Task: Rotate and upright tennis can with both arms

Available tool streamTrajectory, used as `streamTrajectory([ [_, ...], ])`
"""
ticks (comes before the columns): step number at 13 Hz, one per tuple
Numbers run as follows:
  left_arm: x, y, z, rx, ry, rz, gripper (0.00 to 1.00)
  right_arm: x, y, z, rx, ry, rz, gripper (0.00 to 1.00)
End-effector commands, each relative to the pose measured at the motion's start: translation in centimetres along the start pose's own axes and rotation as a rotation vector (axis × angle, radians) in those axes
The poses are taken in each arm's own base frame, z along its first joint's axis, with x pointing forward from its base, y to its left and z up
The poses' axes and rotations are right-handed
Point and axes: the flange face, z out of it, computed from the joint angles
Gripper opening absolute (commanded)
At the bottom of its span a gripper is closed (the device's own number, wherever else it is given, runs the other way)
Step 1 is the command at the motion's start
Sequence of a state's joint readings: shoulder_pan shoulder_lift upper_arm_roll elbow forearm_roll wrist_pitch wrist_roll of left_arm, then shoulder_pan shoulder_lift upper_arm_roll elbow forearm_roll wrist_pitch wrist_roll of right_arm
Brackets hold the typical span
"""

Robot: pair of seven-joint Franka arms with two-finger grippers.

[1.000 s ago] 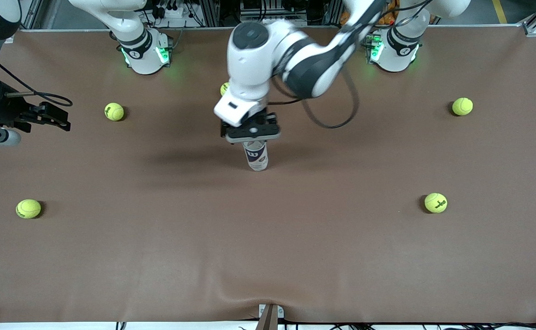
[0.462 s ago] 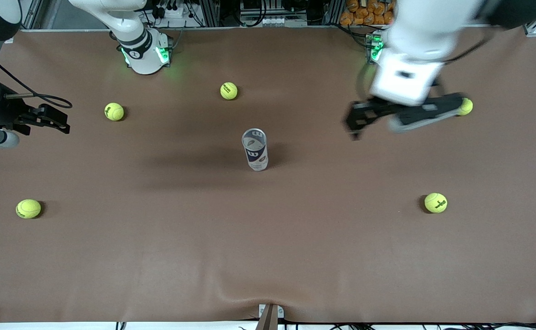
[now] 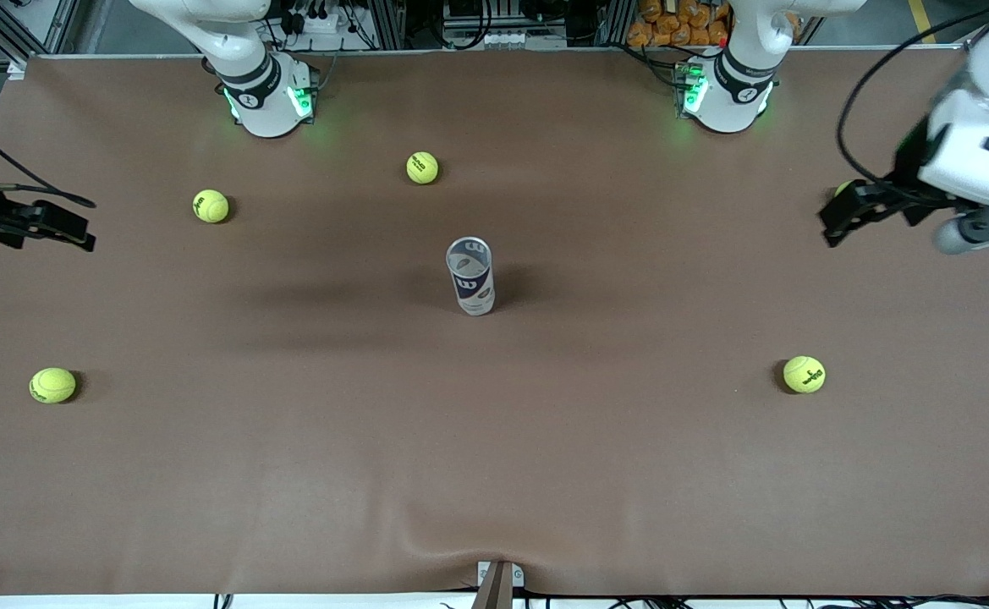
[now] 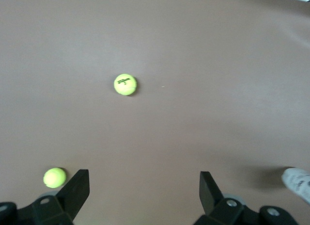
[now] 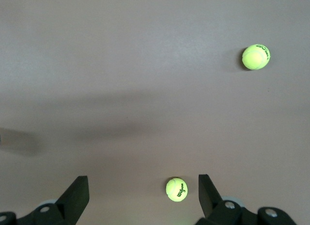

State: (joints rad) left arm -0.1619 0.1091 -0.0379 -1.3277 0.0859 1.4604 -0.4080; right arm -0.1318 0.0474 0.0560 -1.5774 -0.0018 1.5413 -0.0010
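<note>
The tennis can [image 3: 470,277] stands upright mid-table (job looks done), with the left gripper [image 3: 841,222] and right gripper [image 3: 54,228] both released at opposite table ends.

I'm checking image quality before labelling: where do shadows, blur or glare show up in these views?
Front view: the upright tennis can stands in a broad soft shadow across the cloth; green glow pools round both arm bases; the left hand looks slightly smeared. Left wrist view: soft overall, with the can blurred at the frame's edge. Right wrist view: a wide diffuse shadow band on the cloth, no glare.
</note>
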Motion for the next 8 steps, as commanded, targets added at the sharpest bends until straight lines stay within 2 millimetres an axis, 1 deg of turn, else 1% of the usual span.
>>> streamTrajectory([
  [1,-0.6,-4.1,0.3,0.005,-0.022,0.040,1.00,-0.7,0.0,-0.6,0.029,0.002,0.010,1.00],
  [2,-0.5,-4.9,0.4,0.007,-0.026,0.045,1.00,-0.8,0.1,-0.4,0.032,-0.013,0.013,1.00],
  [5,-0.8,-5.1,1.4,0.013,-0.048,0.101,1.00,-1.4,0.1,-1.2,0.032,-0.010,0.014,1.00],
  [7,-2.6,-4.9,1.6,-0.002,-0.057,0.114,1.00,-1.8,-0.3,-2.1,0.030,0.004,0.004,1.00],
  [8,-3.3,-5.0,1.8,-0.056,-0.065,0.107,1.00,-2.2,-0.8,-2.4,0.029,0.002,-0.005,1.00],
])
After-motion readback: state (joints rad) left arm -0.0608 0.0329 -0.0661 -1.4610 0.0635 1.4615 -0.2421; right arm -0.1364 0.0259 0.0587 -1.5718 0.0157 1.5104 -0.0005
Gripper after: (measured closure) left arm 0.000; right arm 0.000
